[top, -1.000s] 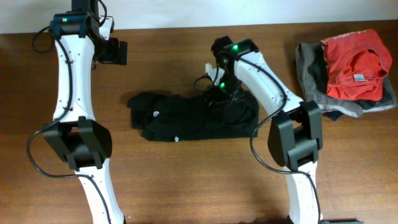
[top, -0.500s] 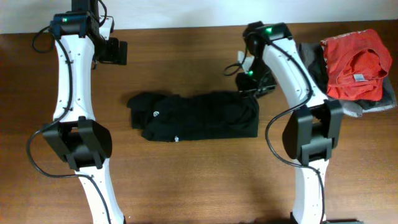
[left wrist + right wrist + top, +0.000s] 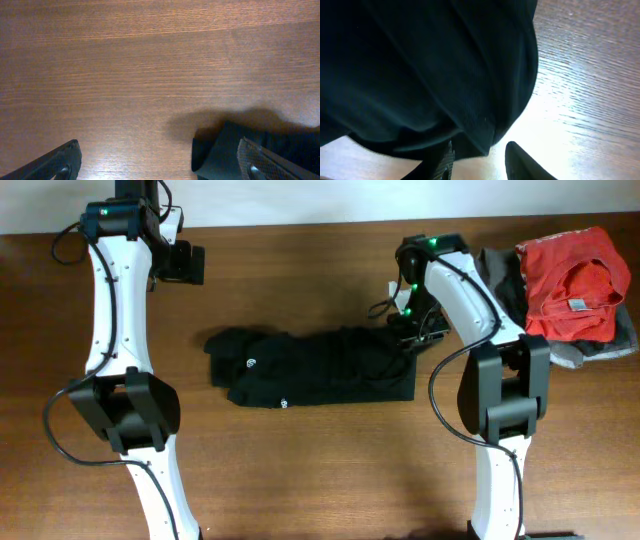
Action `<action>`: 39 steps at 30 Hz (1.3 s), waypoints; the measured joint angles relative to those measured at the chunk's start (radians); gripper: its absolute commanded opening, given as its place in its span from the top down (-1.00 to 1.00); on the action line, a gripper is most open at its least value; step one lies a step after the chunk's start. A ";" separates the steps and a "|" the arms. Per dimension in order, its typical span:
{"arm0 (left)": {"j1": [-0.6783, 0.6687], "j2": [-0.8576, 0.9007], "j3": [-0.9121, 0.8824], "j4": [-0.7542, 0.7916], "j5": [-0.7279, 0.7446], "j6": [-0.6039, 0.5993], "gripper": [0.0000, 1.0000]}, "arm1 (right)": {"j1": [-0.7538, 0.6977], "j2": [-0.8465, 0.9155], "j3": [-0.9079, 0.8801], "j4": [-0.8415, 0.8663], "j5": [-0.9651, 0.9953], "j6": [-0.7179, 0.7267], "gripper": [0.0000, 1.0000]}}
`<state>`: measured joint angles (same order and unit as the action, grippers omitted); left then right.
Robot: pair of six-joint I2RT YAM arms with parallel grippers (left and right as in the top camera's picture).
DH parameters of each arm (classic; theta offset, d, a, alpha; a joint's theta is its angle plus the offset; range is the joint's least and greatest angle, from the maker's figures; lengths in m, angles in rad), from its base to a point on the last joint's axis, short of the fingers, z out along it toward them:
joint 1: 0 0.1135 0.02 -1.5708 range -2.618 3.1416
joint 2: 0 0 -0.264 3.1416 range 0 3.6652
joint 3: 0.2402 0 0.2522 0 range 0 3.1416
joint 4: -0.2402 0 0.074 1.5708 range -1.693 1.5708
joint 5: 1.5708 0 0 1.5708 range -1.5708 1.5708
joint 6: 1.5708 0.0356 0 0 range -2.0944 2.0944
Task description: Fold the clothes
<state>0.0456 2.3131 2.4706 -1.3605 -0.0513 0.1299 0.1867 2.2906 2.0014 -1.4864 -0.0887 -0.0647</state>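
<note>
The clothes point(image 3: 310, 367), an all-black garment with small white logo prints, lie in a long flattened bundle at the table's middle. My right gripper point(image 3: 414, 332) sits at the garment's upper right corner. In the right wrist view its fingers point(image 3: 445, 161) stand partly closed, a little apart, around the hanging edge of the black cloth point(image 3: 435, 75); bright table shows between the cloth and the other finger. My left gripper point(image 3: 186, 262) is open at the far left of the table, away from the garment. The left wrist view shows its gap point(image 3: 162, 165) over bare wood, beside a black fold point(image 3: 225, 155).
A red shirt point(image 3: 570, 285) with a white neck label lies on a grey folded garment point(image 3: 498, 298) at the back right, close behind the right arm. The wooden table point(image 3: 300, 470) ends against a white wall at the back.
The right gripper left the garment's right part, swung up and right, then came down at its upper right corner with jaws narrowing. The garment's right end now lies flatter. Left arm unchanged.
</note>
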 measured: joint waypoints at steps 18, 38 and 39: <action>0.000 0.000 0.000 0.000 0.000 0.000 -0.98 | 0.000 0.000 -0.113 0.131 0.010 -0.014 0.92; 0.000 0.000 0.000 0.006 0.000 0.000 -0.98 | 0.143 -0.025 0.034 0.123 -0.145 0.010 0.90; 0.000 0.000 0.000 0.007 0.000 0.000 -0.98 | 0.166 -0.025 0.034 0.135 -0.146 0.018 0.86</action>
<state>0.0456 2.3131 2.4706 -1.3533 -0.0513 0.1303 0.3531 2.2654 2.0357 -1.3514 -0.2348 -0.0467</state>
